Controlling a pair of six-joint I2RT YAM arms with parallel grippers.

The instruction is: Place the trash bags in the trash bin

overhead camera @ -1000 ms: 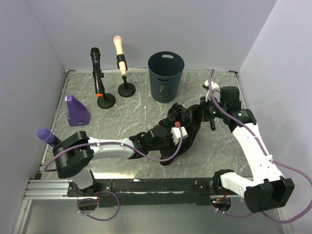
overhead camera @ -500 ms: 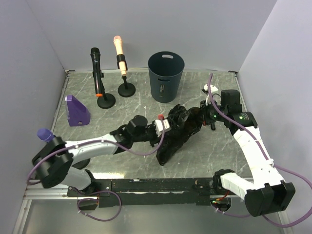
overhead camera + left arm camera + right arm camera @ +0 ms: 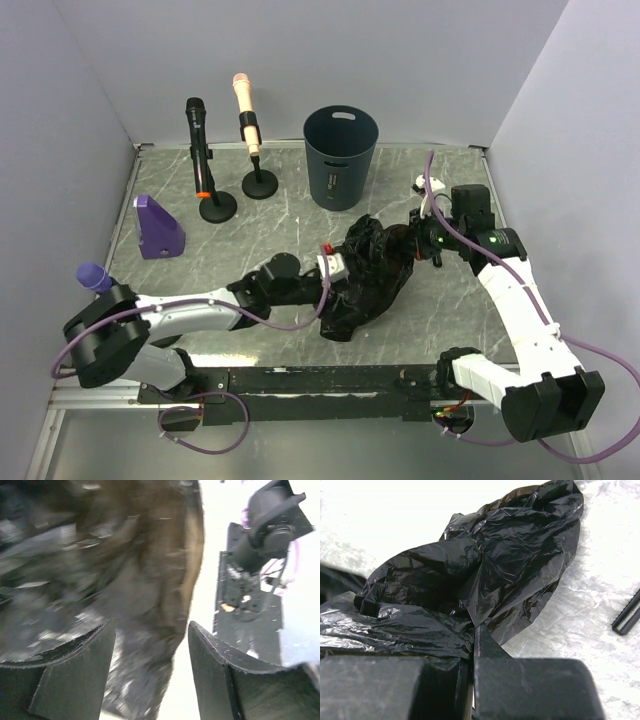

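Observation:
A crumpled black trash bag (image 3: 368,272) lies mid-table, partly lifted at its right end. My right gripper (image 3: 414,243) is shut on that end; in the right wrist view the plastic (image 3: 485,565) bunches out from the pinched jaws of the right gripper (image 3: 475,632). At the bag's left edge, my left gripper (image 3: 338,264) is open. In the blurred left wrist view, the left gripper (image 3: 150,652) has bag plastic (image 3: 145,605) hanging loose between its spread fingers (image 3: 75,675). The dark blue-grey trash bin (image 3: 340,158) stands upright at the back, beyond the bag.
Two microphones on round black bases (image 3: 218,207) (image 3: 260,185) stand at the back left. A purple wedge (image 3: 157,228) sits by the left wall. Grey walls enclose the marbled table (image 3: 250,240) on three sides. A thin black bar (image 3: 626,614) lies right of the bag.
The left gripper has opened and let go of the bag. The bag's lower end, stretched out toward the front before, still reaches that way. The right gripper keeps its hold.

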